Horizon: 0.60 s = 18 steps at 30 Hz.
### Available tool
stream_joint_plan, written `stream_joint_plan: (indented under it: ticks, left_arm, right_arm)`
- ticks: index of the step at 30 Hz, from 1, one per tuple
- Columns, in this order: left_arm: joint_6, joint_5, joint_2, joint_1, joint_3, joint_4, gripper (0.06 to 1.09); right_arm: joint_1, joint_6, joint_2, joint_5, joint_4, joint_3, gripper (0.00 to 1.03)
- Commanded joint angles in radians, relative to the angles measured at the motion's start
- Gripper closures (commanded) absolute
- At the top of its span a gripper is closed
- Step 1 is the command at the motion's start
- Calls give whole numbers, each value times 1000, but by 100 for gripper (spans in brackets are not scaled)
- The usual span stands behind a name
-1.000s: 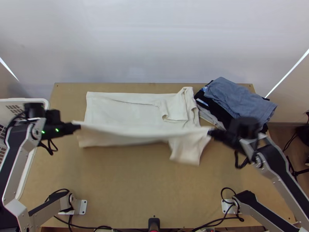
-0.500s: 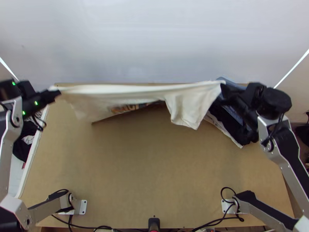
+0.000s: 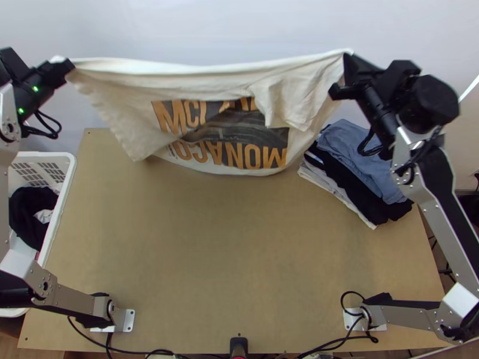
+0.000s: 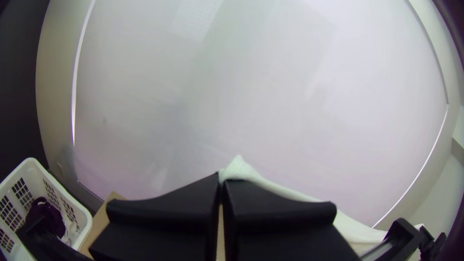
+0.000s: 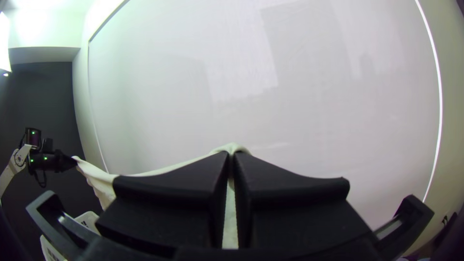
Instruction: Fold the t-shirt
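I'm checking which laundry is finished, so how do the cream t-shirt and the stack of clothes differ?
The cream t-shirt hangs raised between the left gripper and the right gripper, while the stack of clothes lies on the table. The cream t-shirt bears orange lettering; the stack of clothes shows blue, black and white layers. Both are cloth.

Orange capitals (image 3: 257,157) in two rows on cream t-shirt (image 3: 120,90), upper row broken by cloth folds.
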Motion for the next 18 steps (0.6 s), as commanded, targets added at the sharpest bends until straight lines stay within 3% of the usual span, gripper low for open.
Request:
stream_joint_plan:
  ticks: [1,5,10,18]
  left_arm:
    - [-1,-18,-9,-22,140,-111,105]
    - [28,1,-145,1,31,-171,105]
    - [33,94,-322,58,-95,-169,105]
    - [10,91,-561,61,-155,-80,105]
  right_arm:
    - [12,12,-75,8,-76,54,100]
    - [22,12,-248,-29,-144,-61,100]
    - [17,5,-437,-95,-159,-181,100]
    - [37,-4,-644,-124,-139,-227,100]
